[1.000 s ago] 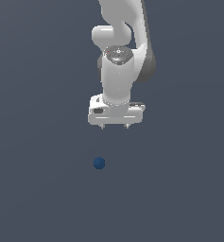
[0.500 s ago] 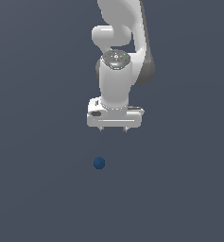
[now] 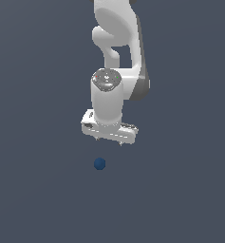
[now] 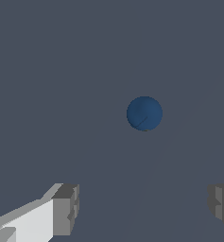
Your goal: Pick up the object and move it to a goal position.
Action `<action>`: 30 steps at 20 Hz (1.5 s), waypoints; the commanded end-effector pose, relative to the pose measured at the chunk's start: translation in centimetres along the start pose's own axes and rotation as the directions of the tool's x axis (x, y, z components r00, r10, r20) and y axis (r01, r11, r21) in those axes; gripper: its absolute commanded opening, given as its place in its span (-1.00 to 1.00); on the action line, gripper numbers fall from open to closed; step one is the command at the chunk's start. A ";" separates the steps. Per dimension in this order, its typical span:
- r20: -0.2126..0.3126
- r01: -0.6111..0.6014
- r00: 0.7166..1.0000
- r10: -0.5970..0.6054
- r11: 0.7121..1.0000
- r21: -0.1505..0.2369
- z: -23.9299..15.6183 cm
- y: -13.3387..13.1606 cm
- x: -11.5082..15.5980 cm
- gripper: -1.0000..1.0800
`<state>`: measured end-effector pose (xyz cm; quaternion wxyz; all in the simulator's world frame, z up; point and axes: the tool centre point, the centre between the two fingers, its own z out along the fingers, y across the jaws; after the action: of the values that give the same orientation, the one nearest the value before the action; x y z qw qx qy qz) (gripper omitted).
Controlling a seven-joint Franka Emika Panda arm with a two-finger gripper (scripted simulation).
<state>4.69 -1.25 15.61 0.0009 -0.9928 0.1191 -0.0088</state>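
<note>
The object (image 3: 99, 163) is a tiny dark blue faceted ball resting on the flat grey floor, far smaller than the gripper's width. My white gripper (image 3: 108, 141) hangs just above and slightly behind it in the exterior view, tilted, with only the tips of its two short fingers showing under the hand. In the wrist view the ball (image 4: 144, 113) lies ahead of the gripper (image 4: 144, 208), not between the fingers. The two grey fingertips (image 4: 66, 209) stand wide apart with nothing between them, so the gripper is open.
A plain dark grey floor (image 3: 38, 190) surrounds the ball on every side. The white arm (image 3: 118, 52) rises from the hand toward the upper edge of the exterior view.
The hand has turned about its axis and now sits slanted. It has shifted a little toward the exterior view's left and slightly lower, closer to the ball. The ball has not moved.
</note>
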 end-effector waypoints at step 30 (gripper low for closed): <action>0.014 -0.432 0.902 0.432 0.902 -0.011 9.6 3.3 5.7 0.92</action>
<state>9.73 -5.75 6.87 0.0002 -0.9420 0.3355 -0.0006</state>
